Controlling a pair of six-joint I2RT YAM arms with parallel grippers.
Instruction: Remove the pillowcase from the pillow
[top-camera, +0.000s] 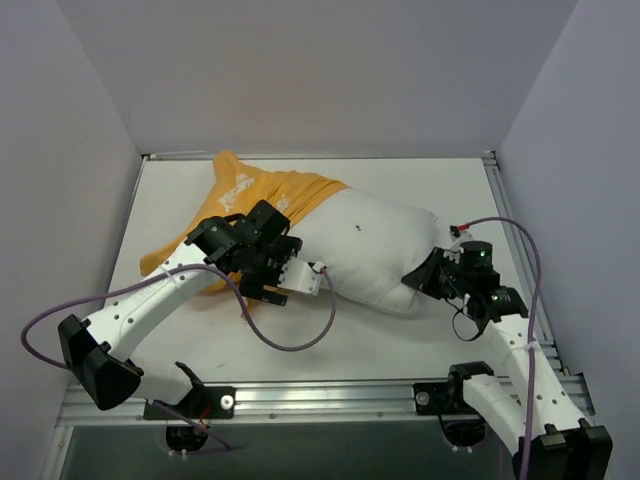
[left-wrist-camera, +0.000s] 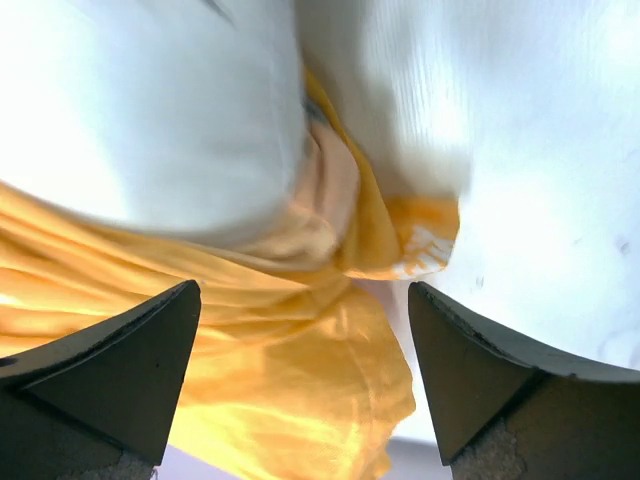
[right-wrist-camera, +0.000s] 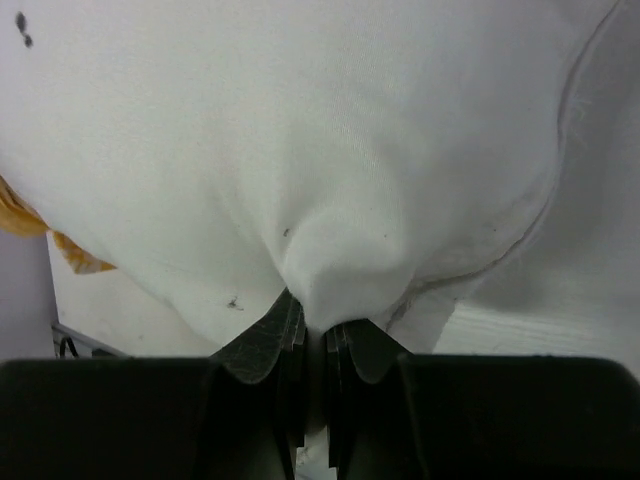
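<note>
Where the pillowcase lies: the orange-yellow pillowcase (top-camera: 250, 195) is bunched over the left end of the pillow, and its loose folds spill onto the table beside the left arm.
Pillow: the plump white pillow (top-camera: 370, 250) lies across the middle of the table, with most of its length bare and only its left end inside the cloth.
Left pincer: the left gripper (top-camera: 298, 282) sits at the near edge of the pillow, where orange cloth meets white. Its jaws stand wide apart with nothing gripped between them.
Left wrist view: crumpled orange folds and white pillow fill the space beyond the two dark fingers (left-wrist-camera: 120, 370).
Right pincer: the right gripper (top-camera: 420, 275) is at the pillow's right end, its jaws pressed together on a pinch of white pillow fabric.
Table: the white table (top-camera: 400, 330) has plain pale walls on three sides.
Cable: a purple cable (top-camera: 290, 345) loops from the left arm back to its gripper.
</note>
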